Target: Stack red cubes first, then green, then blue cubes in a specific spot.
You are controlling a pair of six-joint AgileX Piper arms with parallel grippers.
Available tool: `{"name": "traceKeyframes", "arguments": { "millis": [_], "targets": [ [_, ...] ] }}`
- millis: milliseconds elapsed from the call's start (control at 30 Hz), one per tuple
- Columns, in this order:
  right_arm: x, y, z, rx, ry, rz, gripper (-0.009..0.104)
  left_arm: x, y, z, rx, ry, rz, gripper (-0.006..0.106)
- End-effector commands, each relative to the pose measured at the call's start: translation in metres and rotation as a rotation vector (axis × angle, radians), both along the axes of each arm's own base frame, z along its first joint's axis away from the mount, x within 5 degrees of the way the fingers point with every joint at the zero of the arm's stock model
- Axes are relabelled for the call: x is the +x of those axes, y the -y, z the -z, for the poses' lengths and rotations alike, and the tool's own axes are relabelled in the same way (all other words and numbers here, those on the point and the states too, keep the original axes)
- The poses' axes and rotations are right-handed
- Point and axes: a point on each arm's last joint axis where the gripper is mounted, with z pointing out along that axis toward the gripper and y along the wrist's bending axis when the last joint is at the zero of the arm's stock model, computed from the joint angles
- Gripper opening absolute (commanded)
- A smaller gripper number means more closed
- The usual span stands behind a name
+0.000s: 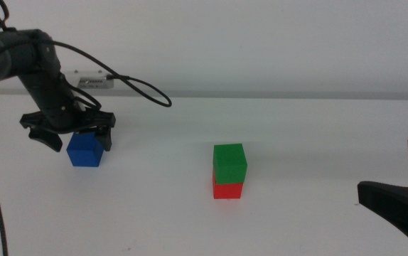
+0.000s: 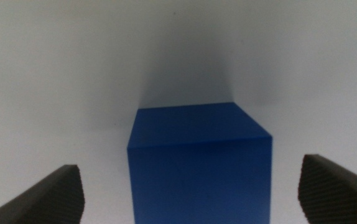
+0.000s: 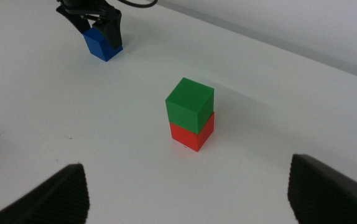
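Note:
The green cube [image 1: 229, 162] sits on top of the red cube [image 1: 227, 189] near the middle of the white table, also seen as green cube [image 3: 190, 104] over red cube [image 3: 192, 134] in the right wrist view. The blue cube [image 1: 84, 149] rests on the table at the left. My left gripper [image 1: 74, 139] hangs just over it, open, its jaws wide on either side of the blue cube [image 2: 198, 163] without touching it. My right gripper [image 1: 403, 203] waits high at the right edge, open, with nothing in it [image 3: 188, 190].
A black cable [image 1: 136, 85] loops from the left arm across the back of the table. A small white camera sits on the left arm's wrist.

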Motion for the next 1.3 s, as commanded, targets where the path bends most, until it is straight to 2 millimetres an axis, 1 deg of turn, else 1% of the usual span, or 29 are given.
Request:
{"name": "traceKeyframes", "arguments": {
  "millis": [0,133,233,333,400,433,467,500,533,633,700,733,800,900,1000,1067,1167,1267],
  "targets": [
    [0.000,0.001,0.000,0.005,0.012,0.008,0.085,0.002,0.001,0.003,-0.006,0.006,-0.003,0.088],
    [0.000,0.001,0.000,0.005,0.012,0.008,0.085,0.003,0.002,0.009,-0.018,0.000,-0.006,0.077],
    [0.000,0.001,0.000,0.005,0.012,0.008,0.085,0.003,0.002,0.010,-0.018,0.000,0.009,0.064],
    [0.000,0.001,0.000,0.005,0.012,0.008,0.085,0.002,0.004,0.010,-0.040,-0.017,0.001,0.042],
    [0.000,0.001,0.000,0.005,0.012,0.008,0.085,-0.002,0.007,0.006,-0.068,-0.050,-0.002,0.025],
    [0.000,0.001,0.000,0.005,0.012,0.008,0.085,-0.005,0.008,0.002,-0.083,-0.063,-0.001,0.016],
    [0.000,0.001,0.000,0.005,0.012,0.008,0.085,-0.008,0.010,-0.006,-0.091,-0.071,0.004,0.008],
    [0.000,0.001,0.000,0.005,0.012,0.008,0.085,-0.012,0.016,-0.018,-0.084,-0.067,0.013,0.000],
    [0.000,0.001,0.000,0.005,0.012,0.008,0.085,-0.017,0.020,-0.029,-0.057,-0.061,0.016,-0.002],
    [0.000,0.001,0.000,0.005,0.012,0.008,0.085,-0.041,0.043,-0.078,0.067,-0.031,-0.059,-0.002],
    [0.000,0.001,0.000,0.005,0.012,0.008,0.085,-0.063,0.068,-0.106,0.100,-0.023,-0.176,-0.002],
    [0.000,0.001,0.000,0.005,0.012,0.008,0.085,-0.070,0.080,-0.115,0.095,0.008,-0.184,-0.002],
    [0.000,0.001,0.000,0.005,0.012,0.008,0.085,-0.086,0.110,-0.131,0.079,0.058,-0.138,-0.002],
    [0.000,0.001,0.000,0.005,0.012,0.008,0.085,-0.106,0.157,-0.144,0.035,0.093,-0.117,-0.002],
    [0.000,0.001,0.000,0.005,0.012,0.008,0.085,-0.116,0.196,-0.148,0.024,0.129,-0.087,-0.002],
    [0.000,0.001,0.000,0.005,0.012,0.008,0.085,-0.118,0.218,-0.150,0.012,0.153,-0.054,-0.002],
    [0.000,0.001,0.000,0.005,0.012,0.008,0.085,-0.119,0.246,-0.147,-0.012,0.153,-0.038,-0.002],
    [0.000,0.001,0.000,0.005,0.012,0.008,0.085,-0.116,0.265,-0.140,-0.046,0.130,-0.037,-0.002]
  ]
}}
